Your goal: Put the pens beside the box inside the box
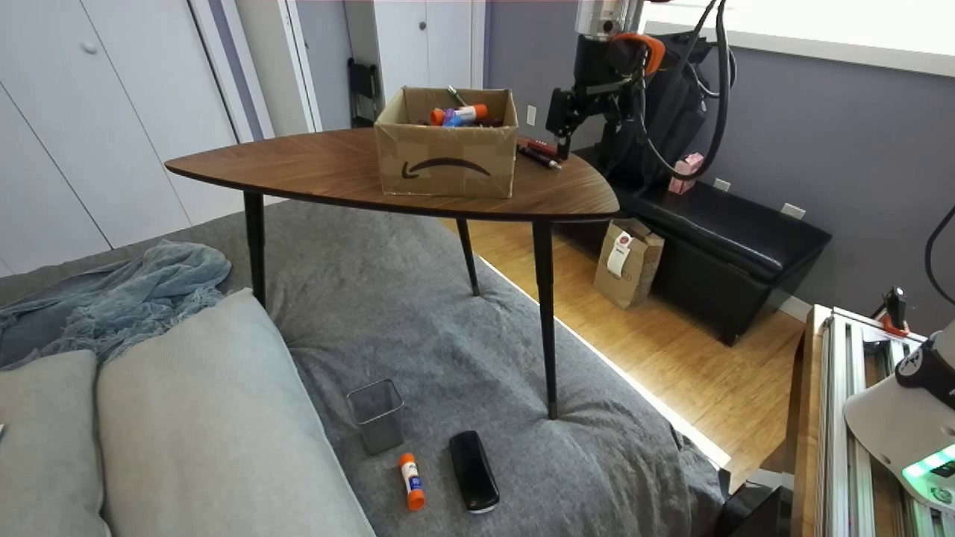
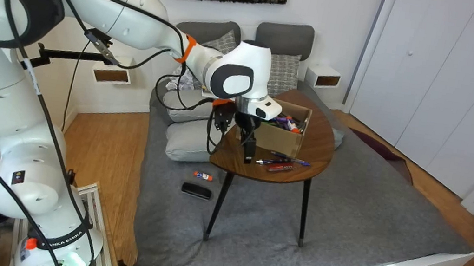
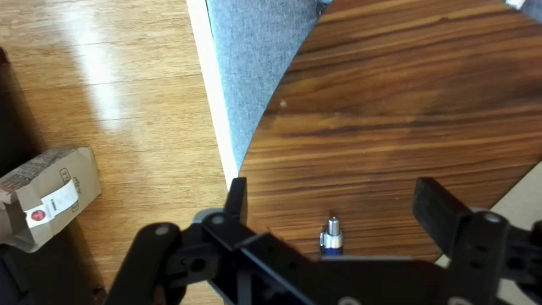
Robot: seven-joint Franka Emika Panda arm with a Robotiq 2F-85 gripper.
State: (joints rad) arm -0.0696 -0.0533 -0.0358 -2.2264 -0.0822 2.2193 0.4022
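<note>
A cardboard box (image 1: 448,148) with a curved black mark on its side stands upright and open-topped on a brown wooden desk (image 1: 298,164), holding a jumble of orange, white, purple and blue items (image 1: 461,115); a slim stick (image 1: 456,95) rises among them at the rear rim. The heap shows in both exterior views, its smaller pieces too crowded to tell apart.

The pens (image 1: 539,156) lie close together on the desk, just beside the box and outside its wall; in an exterior view a red pen (image 2: 280,168) and a purple-blue tip (image 2: 304,163) stand out. Over that end of the desk reaches the white robot arm (image 2: 146,30), its jaws pointing down near the pens, spread wide and gripping nothing. In the wrist view a silver-and-blue pen end (image 3: 332,239) shows between the jaws, apart from either side, the rest of it hidden.

Below, on the grey bed (image 1: 619,462) where the desk's legs stand, a small see-through grey container (image 1: 377,421) sits near an orange-capped glue stick (image 1: 412,481) and a black oblong case (image 1: 474,471). On the wooden floor (image 1: 671,343), a brown paper bag (image 1: 630,272) bears a white label (image 1: 618,255).
</note>
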